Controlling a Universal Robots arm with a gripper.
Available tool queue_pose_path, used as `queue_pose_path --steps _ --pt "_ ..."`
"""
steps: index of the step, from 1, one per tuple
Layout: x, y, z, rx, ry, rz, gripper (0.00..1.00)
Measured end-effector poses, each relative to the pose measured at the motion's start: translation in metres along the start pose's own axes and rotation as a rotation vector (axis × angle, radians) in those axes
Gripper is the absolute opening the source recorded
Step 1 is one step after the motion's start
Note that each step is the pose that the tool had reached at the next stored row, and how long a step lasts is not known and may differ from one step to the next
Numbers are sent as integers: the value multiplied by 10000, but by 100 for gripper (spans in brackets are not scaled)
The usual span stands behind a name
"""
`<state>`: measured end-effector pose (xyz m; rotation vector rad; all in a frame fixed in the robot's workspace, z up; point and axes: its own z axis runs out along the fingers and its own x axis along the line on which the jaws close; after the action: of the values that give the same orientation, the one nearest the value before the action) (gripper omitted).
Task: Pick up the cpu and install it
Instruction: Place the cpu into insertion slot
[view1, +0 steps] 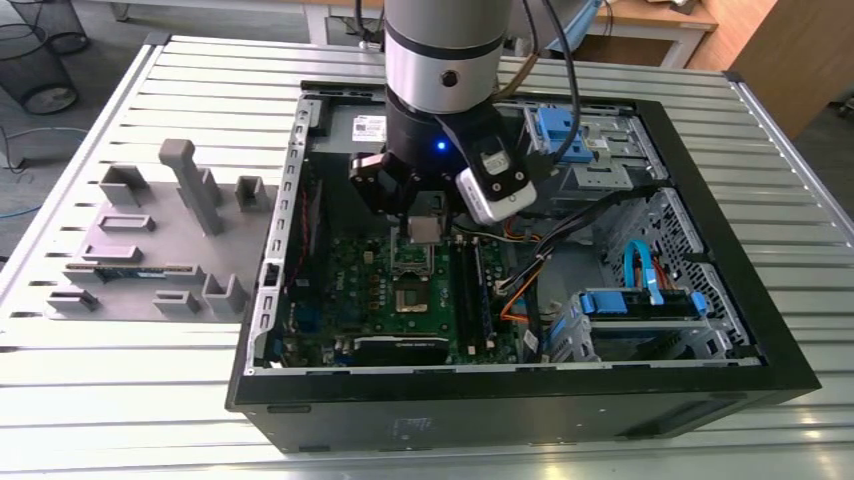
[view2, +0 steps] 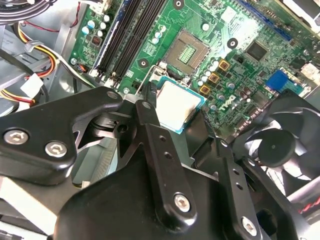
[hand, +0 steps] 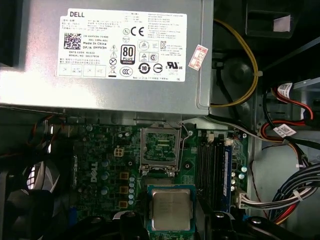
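My gripper (view1: 423, 222) hangs inside the open computer case (view1: 694, 250), shut on the cpu (view1: 424, 230). The cpu is a small square chip with a silver top and a green rim. It is held flat between the black fingers, above the green motherboard (view1: 354, 290). In both wrist views the cpu (view2: 178, 106) (hand: 171, 209) sits level in the gripper (view2: 179, 111) (hand: 172, 220), a short way off the open socket (view2: 187, 50) (hand: 160, 146). The socket (view1: 408, 293) lies empty, its contact field bare and its metal frame lifted back.
A big grey power supply (hand: 110, 55) borders the socket on one side. Black memory slots (hand: 212, 165) run along another, with a round fan (view2: 280, 150) nearby. Coloured cables (hand: 285, 195) crowd the case wall. A grey parts fixture (view1: 147, 240) lies on the exterior view's left.
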<state>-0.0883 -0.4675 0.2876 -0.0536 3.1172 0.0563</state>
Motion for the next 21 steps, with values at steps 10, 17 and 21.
queue_pose_path --steps 10,17,21 --pt "4 -4 117 36 2 -1 47" --pt "5 -6 168 93 3 -2 47" --pt "6 -7 199 110 5 -3 47"
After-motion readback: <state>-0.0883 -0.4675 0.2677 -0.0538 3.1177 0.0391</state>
